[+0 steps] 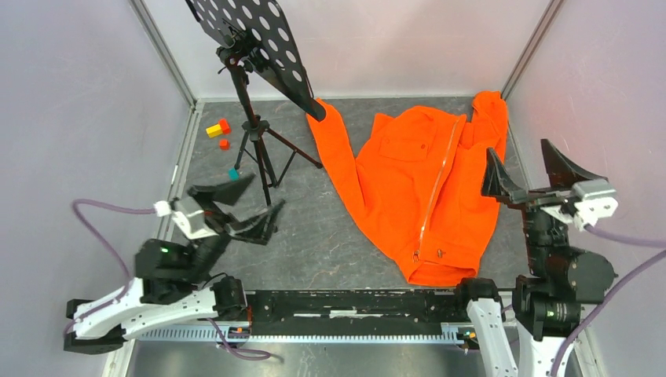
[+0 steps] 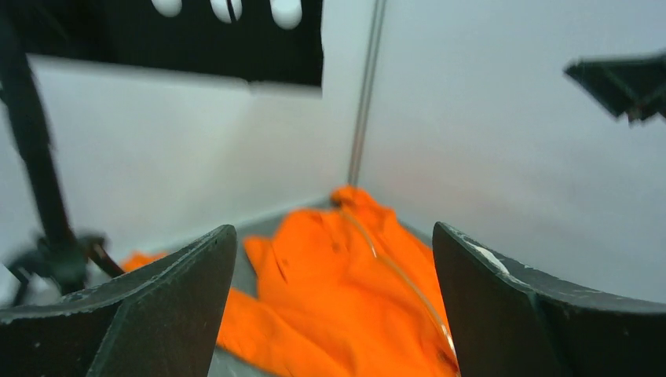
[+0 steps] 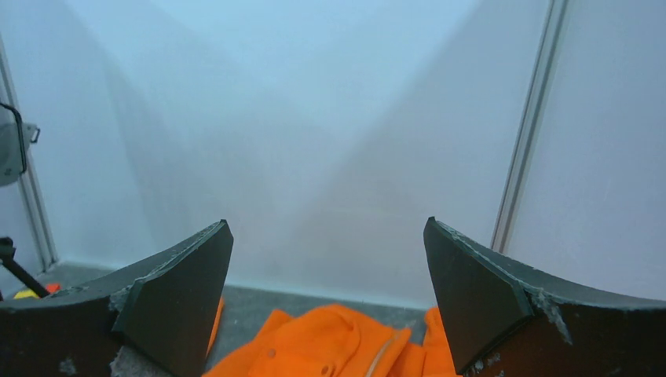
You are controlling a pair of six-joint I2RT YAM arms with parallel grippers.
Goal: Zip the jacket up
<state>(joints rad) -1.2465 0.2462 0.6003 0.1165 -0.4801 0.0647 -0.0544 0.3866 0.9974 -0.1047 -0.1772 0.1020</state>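
The grey speckled bench (image 1: 330, 236) fills the floor of the white-walled booth and carries everything else.

The jacket (image 1: 408, 188), bright orange, lies flat on the bench, just left of the right tool (image 1: 518, 148) and lower than it. It is well off to the right of the left tool (image 1: 267, 192). Its hem sits at the near edge, close to the rail between the arm bases, and its collar end points to the far right corner. One sleeve (image 1: 334, 133) stretches out on the side toward the left tool. The light zipper (image 1: 440, 181) runs as one pale line from hem toward collar, and a chest pocket (image 1: 406, 145) sits on the panel to its left. Whether the zipper teeth are joined cannot be told.

A black music stand (image 1: 259, 149) rises on a tripod just beyond the left tool, its perforated plate tilted overhead.

The right tool is raised off the bench, its dark fingers (image 1: 496, 174) spread wide with nothing between them. In its wrist view the jacket shows low down between them. The left tool is likewise spread wide and holds nothing. It is turned toward the jacket, which appears between its fingers in the left wrist view.

Beyond and to the left of the left tool lie small blocks: a yellow block (image 1: 213, 130) touching a red block (image 1: 225, 125), an orange block (image 1: 224, 144) nearer, and a teal block (image 1: 234, 173) nearest.
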